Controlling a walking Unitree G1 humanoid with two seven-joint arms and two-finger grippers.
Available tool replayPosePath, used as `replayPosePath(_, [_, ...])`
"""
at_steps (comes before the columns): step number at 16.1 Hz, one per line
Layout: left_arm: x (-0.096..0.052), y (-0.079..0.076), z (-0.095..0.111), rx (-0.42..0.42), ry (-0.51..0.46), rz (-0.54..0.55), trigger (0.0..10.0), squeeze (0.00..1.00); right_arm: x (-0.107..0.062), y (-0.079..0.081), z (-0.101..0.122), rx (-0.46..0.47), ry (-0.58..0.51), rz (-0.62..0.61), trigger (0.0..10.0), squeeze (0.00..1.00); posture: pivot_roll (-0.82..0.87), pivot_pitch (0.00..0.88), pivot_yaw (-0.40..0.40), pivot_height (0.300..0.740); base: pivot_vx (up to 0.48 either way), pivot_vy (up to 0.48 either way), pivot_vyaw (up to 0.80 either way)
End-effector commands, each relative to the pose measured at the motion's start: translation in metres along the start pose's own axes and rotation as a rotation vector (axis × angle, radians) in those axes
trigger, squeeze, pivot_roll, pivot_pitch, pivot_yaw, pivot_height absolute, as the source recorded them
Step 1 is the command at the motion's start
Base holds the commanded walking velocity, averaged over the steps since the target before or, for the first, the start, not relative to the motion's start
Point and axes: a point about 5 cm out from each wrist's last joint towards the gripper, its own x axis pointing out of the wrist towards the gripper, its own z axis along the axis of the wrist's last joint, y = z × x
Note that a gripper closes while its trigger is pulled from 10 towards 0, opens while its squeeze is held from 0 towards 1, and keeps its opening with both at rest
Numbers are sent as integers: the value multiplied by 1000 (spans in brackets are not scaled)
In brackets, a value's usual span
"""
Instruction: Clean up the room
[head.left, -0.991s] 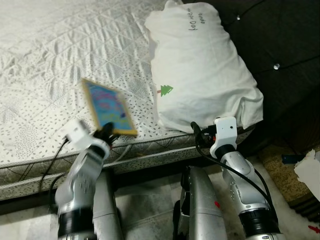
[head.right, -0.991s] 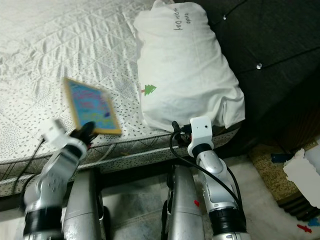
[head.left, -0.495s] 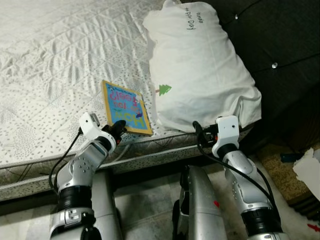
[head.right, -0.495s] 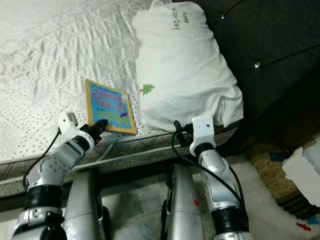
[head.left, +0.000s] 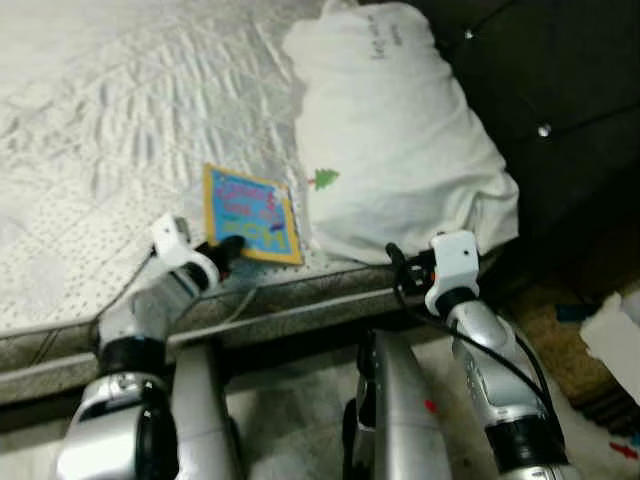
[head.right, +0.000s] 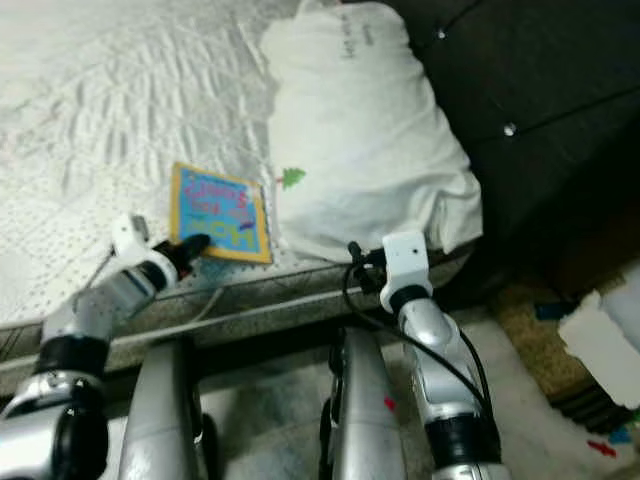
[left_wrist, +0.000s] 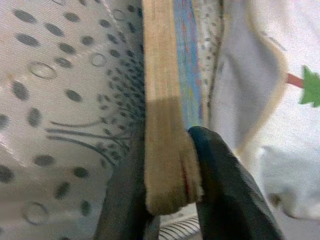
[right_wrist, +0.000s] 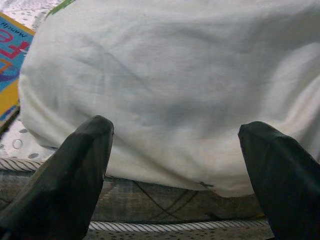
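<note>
A blue picture book (head.left: 250, 212) with a yellow border is held tilted over the white quilted mattress (head.left: 120, 120), just left of a white pillow (head.left: 400, 140). My left gripper (head.left: 226, 249) is shut on the book's near edge; the left wrist view has the book's thick page edge (left_wrist: 167, 150) pinched between both black fingers. My right gripper (right_wrist: 177, 165) is open, pointing at the pillow's (right_wrist: 170, 80) near side above the mattress edge, with nothing between its fingers (right_wrist: 65, 175).
A dark tufted headboard (head.left: 540, 90) stands to the right of the pillow. Crumpled white paper (head.left: 615, 340) and small items lie on the floor at the far right. The bed frame edge (head.left: 300, 300) runs across in front of my legs.
The book, held tilted in the air a second ago, is now lower but still tilted, beside the pillow, my left gripper still on its edge. The right arm has barely moved.
</note>
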Motion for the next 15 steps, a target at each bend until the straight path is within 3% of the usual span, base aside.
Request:
replayPosePath(1, [2,4,-2,20,23,18,10000,949,-3,-1,1,-13,-10,3,10000,0,-56,164,-87,530,0,0,0])
replayPosePath(2, [2,9,2,28,12,42,10000,1000,-2,-1,1,-8,-7,-1,10000,0,-55,163,-84,530,0,0,0])
replayPosePath(7, [-2,27,-6,117,93,74,10000,1000,-1,0,0,-3,-5,-5,10000,0,-51,159,-78,530,0,0,0])
replayPosePath(15, [-16,51,4,201,67,164,10000,1000,6,7,-1,34,-5,0,10000,0,-10,142,-60,530,0,0,0])
